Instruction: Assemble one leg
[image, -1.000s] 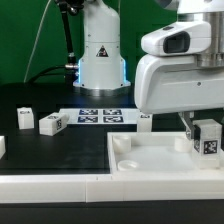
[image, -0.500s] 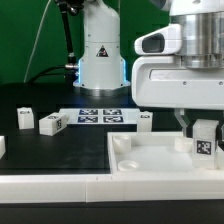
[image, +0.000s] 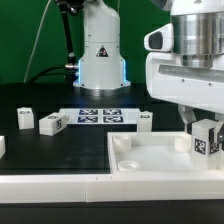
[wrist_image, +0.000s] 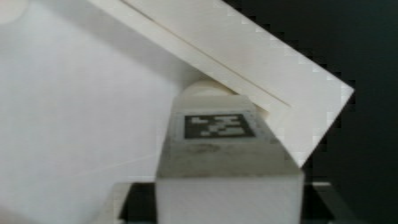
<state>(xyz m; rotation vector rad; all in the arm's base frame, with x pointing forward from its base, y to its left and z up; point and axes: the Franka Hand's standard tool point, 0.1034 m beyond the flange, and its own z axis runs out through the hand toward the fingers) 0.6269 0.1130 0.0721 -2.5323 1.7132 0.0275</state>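
Observation:
My gripper (image: 205, 130) is shut on a leg (image: 207, 141), a small white block with a black-and-white tag facing the camera. It holds the leg upright at the near right corner of the large white square piece (image: 150, 160), close to a corner socket; contact there cannot be told. In the wrist view the leg (wrist_image: 222, 150) fills the gap between the two dark fingers (wrist_image: 139, 202), its end against the white piece's corner edge (wrist_image: 267, 75).
Loose white legs lie on the black table at the exterior view's left (image: 24, 118), (image: 52, 123), and one sits behind the square piece (image: 146, 121). The marker board (image: 100, 115) lies in front of the robot base (image: 100, 60). A round socket (image: 122, 145) shows at the square piece's far left corner.
The hand's body has turned a good way round. The held leg stays at about the same spot over the corner.

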